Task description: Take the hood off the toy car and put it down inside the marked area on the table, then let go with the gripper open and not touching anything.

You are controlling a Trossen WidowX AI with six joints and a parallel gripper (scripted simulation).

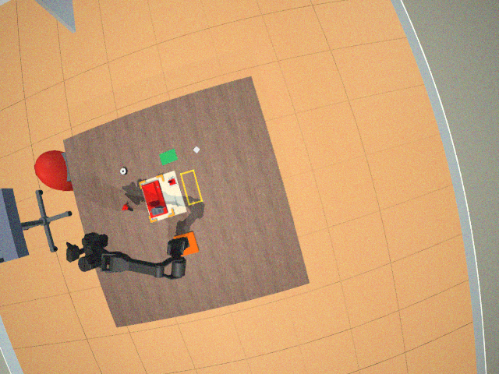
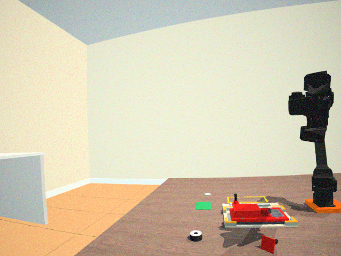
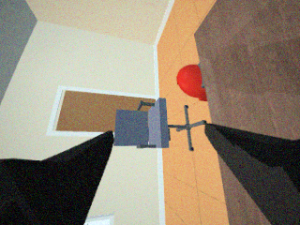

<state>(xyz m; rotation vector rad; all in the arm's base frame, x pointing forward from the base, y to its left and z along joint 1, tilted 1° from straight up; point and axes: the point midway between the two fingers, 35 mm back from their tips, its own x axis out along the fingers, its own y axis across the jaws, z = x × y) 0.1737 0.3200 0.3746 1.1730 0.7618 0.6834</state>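
Note:
A red body with a raised box and a grey panel (image 1: pixel 152 194) (image 2: pixel 245 210), apparently the toy car, sits on a cream base (image 1: pixel 180 206) (image 2: pixel 258 226) with orange corners. A small red part with an upright black peg (image 1: pixel 171 181) (image 2: pixel 235 199) stands on that base. I cannot tell which part is the hood. The yellow outlined area (image 1: pixel 186 171) (image 2: pixel 246 197) lies beside the base, with nothing on it but shadow. My gripper (image 1: pixel 69 251) (image 2: pixel 314 106) (image 3: pixel 159 131) is open and empty, high up, away from the car, pointing out past the table edge.
A red plate with a black knob (image 1: pixel 125 207) (image 2: pixel 268 244) and a black-and-white wheel (image 1: pixel 123 171) (image 2: pixel 195 236) lie on the table. A green square (image 1: pixel 168 157) (image 2: pixel 203 205) and a white square (image 1: pixel 196 149) (image 2: pixel 207 193) lie beyond. The arm stands on an orange base (image 1: pixel 193 243) (image 2: pixel 318 210).

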